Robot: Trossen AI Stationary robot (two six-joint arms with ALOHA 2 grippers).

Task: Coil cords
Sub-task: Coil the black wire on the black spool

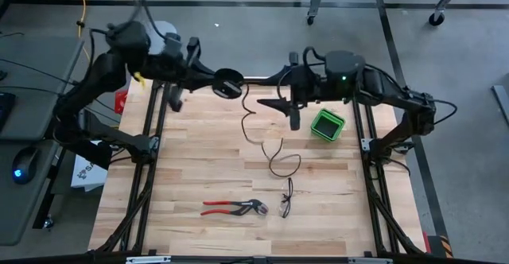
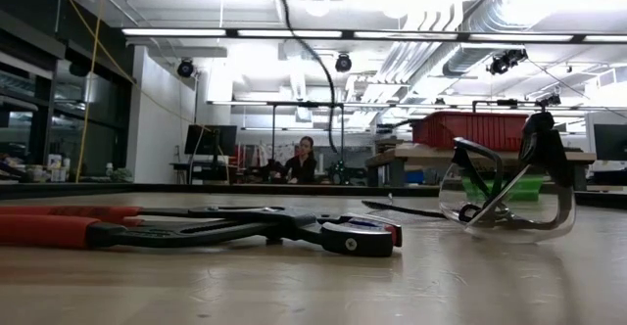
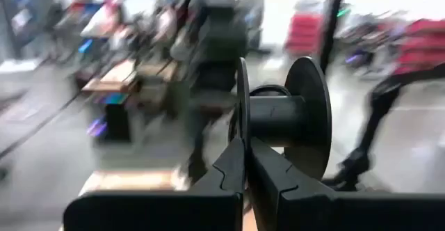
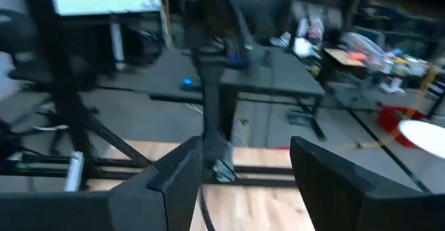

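While the left gripper (image 3: pixel 247 163) is clamped on one flange of a black spool (image 1: pixel 229 83), its fingers pressed together on the disc's edge, the right gripper (image 4: pixel 243 179) is held with its jaws apart and nothing between them. Seen from above, the spool is held at the far edge of the table (image 1: pixel 183 176), and the right gripper (image 1: pixel 293 105) hovers just beside it, on the side of the green bin (image 1: pixel 327 125). The thin black cord (image 1: pixel 266 141) runs from the spool toward the table's near side, between the spool and the safety glasses (image 1: pixel 286 202), ending in a loose loop on the wood. Its long axis thus runs away from the spool, and the right gripper is judged the nearer to the free length. Red-handled pliers (image 1: pixel 232 208) lie beyond the loop from the spool. How much cord is already wound on the spool cannot be made out, but the cord is clearly seen in the low view.
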